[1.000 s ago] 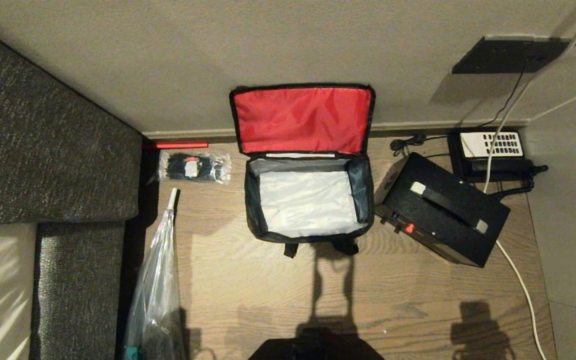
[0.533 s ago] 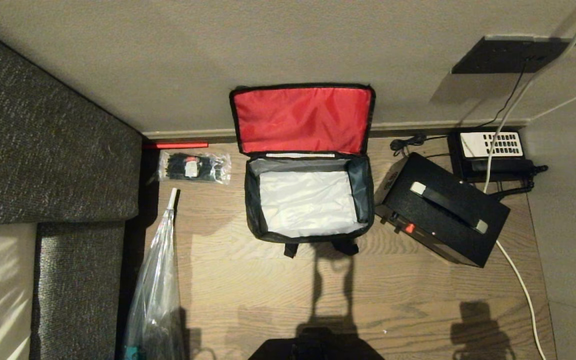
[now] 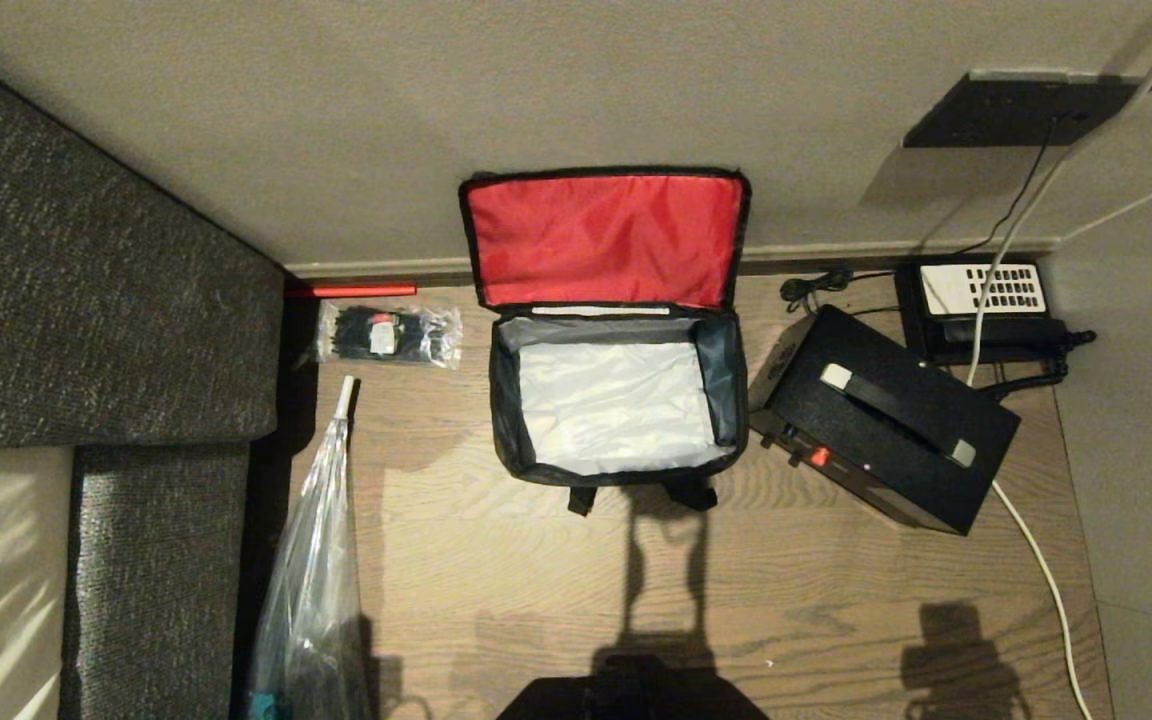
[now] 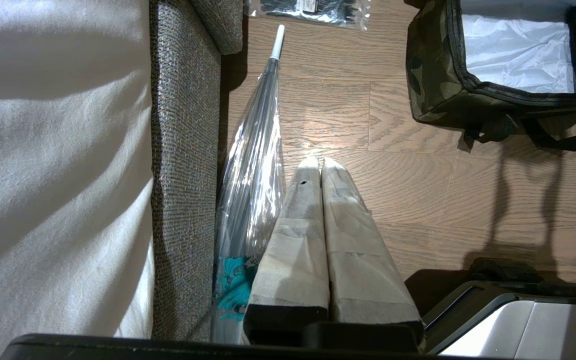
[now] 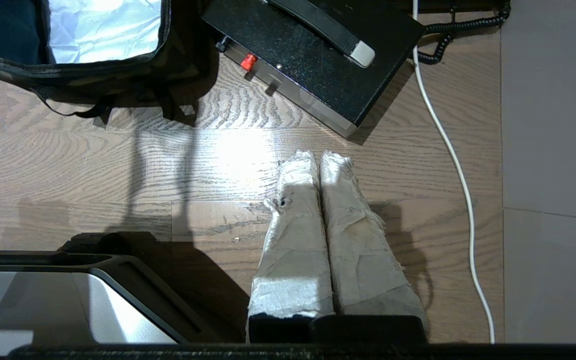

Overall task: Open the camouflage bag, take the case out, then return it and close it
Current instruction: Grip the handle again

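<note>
Camouflage bag [image 3: 616,400] stood open at floor centre, red lid against wall, crinkled silver lining empty. Case [image 3: 886,430], speckled, hard and boxy, lay at the bag's 3 o'clock, skewed, near a white cable [image 3: 1036,560]. Left gripper [image 4: 321,165] and right gripper [image 5: 318,159], both taped, pressed together, empty. Risk: the case nearly fills the soft-walled bag; a skewed return could snag the rim or drag the cable.

Head cam overhead; wrist cams low, share camouflage bag [image 3: 616,400].
</note>
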Controlling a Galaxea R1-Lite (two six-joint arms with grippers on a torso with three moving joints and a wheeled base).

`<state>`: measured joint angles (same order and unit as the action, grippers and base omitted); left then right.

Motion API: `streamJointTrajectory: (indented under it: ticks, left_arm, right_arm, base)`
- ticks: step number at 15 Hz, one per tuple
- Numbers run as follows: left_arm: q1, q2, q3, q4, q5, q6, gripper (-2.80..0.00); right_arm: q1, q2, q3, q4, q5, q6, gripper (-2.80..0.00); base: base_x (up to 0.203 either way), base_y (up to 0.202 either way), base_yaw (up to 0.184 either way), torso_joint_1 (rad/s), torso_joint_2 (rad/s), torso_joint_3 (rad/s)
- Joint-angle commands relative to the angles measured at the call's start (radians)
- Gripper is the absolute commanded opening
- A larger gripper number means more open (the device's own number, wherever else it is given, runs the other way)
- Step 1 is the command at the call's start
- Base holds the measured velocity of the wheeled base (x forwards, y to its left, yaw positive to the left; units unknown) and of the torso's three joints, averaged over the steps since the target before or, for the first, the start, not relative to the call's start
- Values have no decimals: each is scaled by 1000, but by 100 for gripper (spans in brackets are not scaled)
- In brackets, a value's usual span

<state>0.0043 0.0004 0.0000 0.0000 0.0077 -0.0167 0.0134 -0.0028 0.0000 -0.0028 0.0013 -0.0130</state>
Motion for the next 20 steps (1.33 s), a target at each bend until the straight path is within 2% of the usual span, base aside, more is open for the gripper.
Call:
streamJointTrajectory:
  ticks: [1, 20]
  left_arm:
    - [0, -2, 3, 0, 0, 0, -280]
    - [0, -2, 3, 0, 0, 0, -280]
  right_arm:
    - [0, 0, 0, 0, 0, -1, -280]
    - [0, 0, 0, 0, 0, -1, -280]
  base:
    - [0, 0, 0, 0, 0, 0]
    - [0, 0, 0, 0, 0, 0]
